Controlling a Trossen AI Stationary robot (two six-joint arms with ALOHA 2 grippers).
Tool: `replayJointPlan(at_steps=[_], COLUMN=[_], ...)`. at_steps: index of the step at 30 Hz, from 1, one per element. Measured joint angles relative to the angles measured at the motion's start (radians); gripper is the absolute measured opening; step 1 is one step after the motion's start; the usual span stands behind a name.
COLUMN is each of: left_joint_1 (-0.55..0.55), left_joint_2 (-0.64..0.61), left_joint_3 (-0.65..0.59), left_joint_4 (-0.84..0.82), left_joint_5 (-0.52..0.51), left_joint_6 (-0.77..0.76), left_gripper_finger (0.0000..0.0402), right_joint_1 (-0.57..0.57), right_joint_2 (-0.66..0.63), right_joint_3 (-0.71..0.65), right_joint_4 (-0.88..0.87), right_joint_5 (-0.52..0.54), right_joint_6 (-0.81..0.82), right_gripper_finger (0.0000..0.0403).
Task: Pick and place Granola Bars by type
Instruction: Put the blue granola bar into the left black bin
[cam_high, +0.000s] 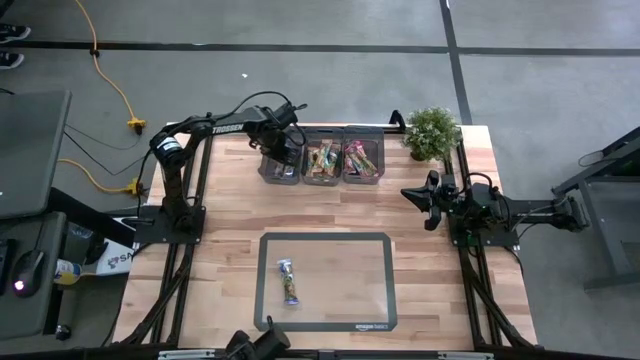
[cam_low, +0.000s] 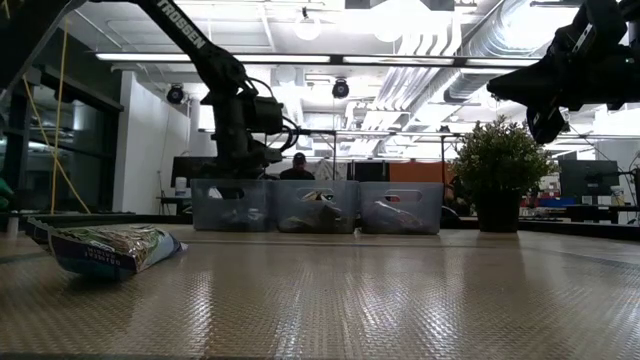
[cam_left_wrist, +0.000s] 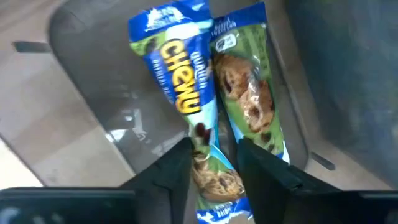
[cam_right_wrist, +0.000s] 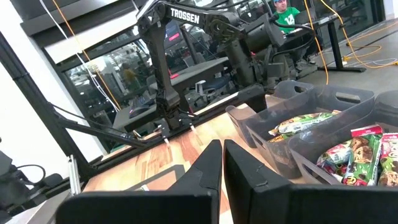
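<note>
**Sorting nearly finished, one bar left on the mat**

A wooden table (cam_high: 230, 200) in a concrete-floored workshop holds three grey bins (cam_high: 322, 160) at twelve o'clock. The left gripper (cam_left_wrist: 214, 163) hangs in the leftmost bin, fingers parted around a blue bar (cam_left_wrist: 180, 87), grip uncertain. The right gripper (cam_right_wrist: 222, 163) waits shut at three o'clock. One bar (cam_high: 288, 280) remains at six o'clock.

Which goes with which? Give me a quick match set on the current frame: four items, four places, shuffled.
Items:
1. left gripper
2. right gripper
3. potted plant
4. lone blue bar

Places:
A. far right corner of the table
B. on the mat at the near side
C. over the leftmost bin
D. right side of the table, clear of the bins

Pairs: 1-C, 2-D, 3-A, 4-B
</note>
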Motion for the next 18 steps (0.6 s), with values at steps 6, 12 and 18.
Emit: replayJointPlan(at_steps=[6, 12, 18], left_joint_1=[0.0, -0.001, -0.023], left_joint_2=[0.0, -0.009, -0.062], left_joint_3=[0.0, 0.046, 0.13], left_joint_4=[0.0, -0.031, -0.029], left_joint_5=[0.028, 0.022, -0.045], left_joint_6=[-0.004, -0.009, 0.002], left_gripper_finger=[0.0168, 0.0174, 0.0175], right_joint_1=[0.0, 0.0, 0.0], right_joint_2=[0.0, 0.0, 0.0], right_joint_3=[0.0, 0.0, 0.0], right_joint_4=[0.0, 0.0, 0.0], right_joint_5=[0.0, 0.0, 0.0], right_joint_6=[0.0, 0.0, 0.0], right_gripper_finger=[0.0, 0.0, 0.0])
